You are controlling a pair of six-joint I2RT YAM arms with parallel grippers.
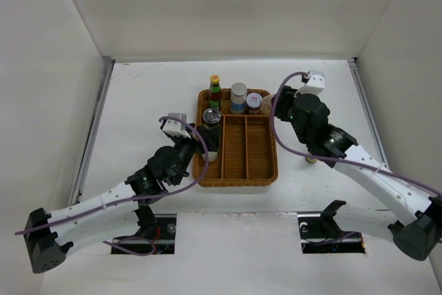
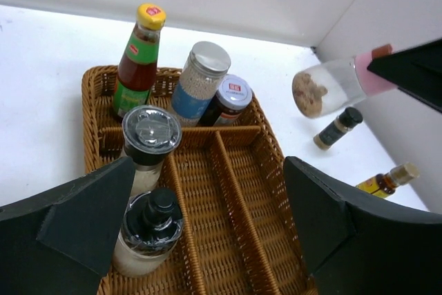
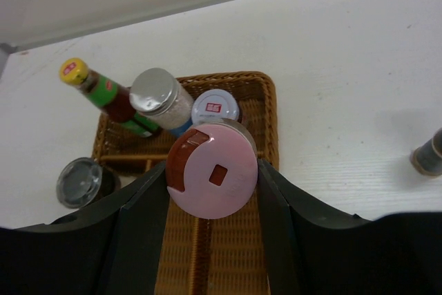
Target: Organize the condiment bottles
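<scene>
Right gripper point(image 3: 210, 202), clamped on the pink-capped shaker point(image 3: 210, 169) above the wicker tray point(image 3: 270, 105), should lower it upright into a free compartment — left gripper point(image 2: 207, 188) gapes wide, empty.

You are looking down on a white surface point(image 1: 138, 94) boxed in on three sides by plain white walls. The back wall point(image 1: 228, 5) stands behind the surface. The left wall point(image 1: 41, 67) rises at its left and the right wall point(image 1: 407, 25) at its right. A grey metal strip point(image 1: 92, 129) runs along the surface's left edge, and a second strip point(image 1: 368, 112) runs along its right edge. Two dark rectangular recesses point(image 1: 166, 229) are cut into the surface's near edge. The light is bright and even, and shadows on the surface are soft.
</scene>
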